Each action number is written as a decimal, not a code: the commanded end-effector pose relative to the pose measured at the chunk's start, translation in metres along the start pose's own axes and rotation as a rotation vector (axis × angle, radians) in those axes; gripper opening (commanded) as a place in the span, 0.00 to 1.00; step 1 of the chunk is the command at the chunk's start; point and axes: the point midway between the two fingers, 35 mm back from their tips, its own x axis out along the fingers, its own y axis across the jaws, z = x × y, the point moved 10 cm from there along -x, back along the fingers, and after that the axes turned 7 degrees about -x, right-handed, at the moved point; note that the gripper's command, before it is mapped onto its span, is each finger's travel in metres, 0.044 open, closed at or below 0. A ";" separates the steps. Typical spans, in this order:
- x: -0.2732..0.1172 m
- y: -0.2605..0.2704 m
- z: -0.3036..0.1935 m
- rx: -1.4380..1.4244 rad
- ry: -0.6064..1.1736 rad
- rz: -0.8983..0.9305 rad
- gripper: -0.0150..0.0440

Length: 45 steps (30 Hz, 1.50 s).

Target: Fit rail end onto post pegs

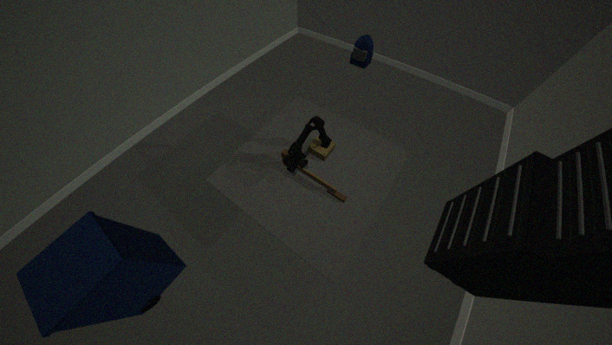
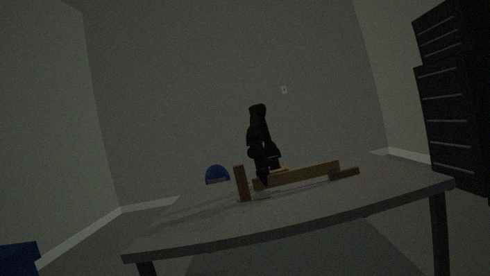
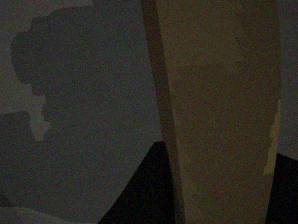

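The long wooden rail (image 1: 315,176) (image 2: 302,175) (image 3: 220,90) is held near its near end by my gripper (image 1: 293,168) (image 2: 265,181) (image 3: 188,147), which is shut on it. That near end is raised off the table, a small gap short of the upright wooden post (image 1: 284,156) (image 2: 242,184). Short bits of peg show in this gap in the exterior view; whether they reach the holes cannot be told. The rail's far end sits at the bracket (image 2: 332,172) on the low footboard block (image 1: 341,197) (image 2: 350,172). The wrist view shows neither the post nor the holes.
The arm's yellowish base block (image 1: 322,150) stands behind the rail. The table (image 2: 295,215) has its front edge toward the exterior camera. A pale flat patch (image 2: 261,195) lies under the rail's near end. Blue objects and a dark drawer cabinet (image 2: 448,107) stand away from the table.
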 end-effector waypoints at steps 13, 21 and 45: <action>0.000 0.000 -0.006 -0.002 0.005 -0.002 0.25; -0.001 0.000 -0.008 -0.002 0.005 -0.002 0.25; -0.001 0.001 -0.015 -0.002 0.005 -0.002 0.25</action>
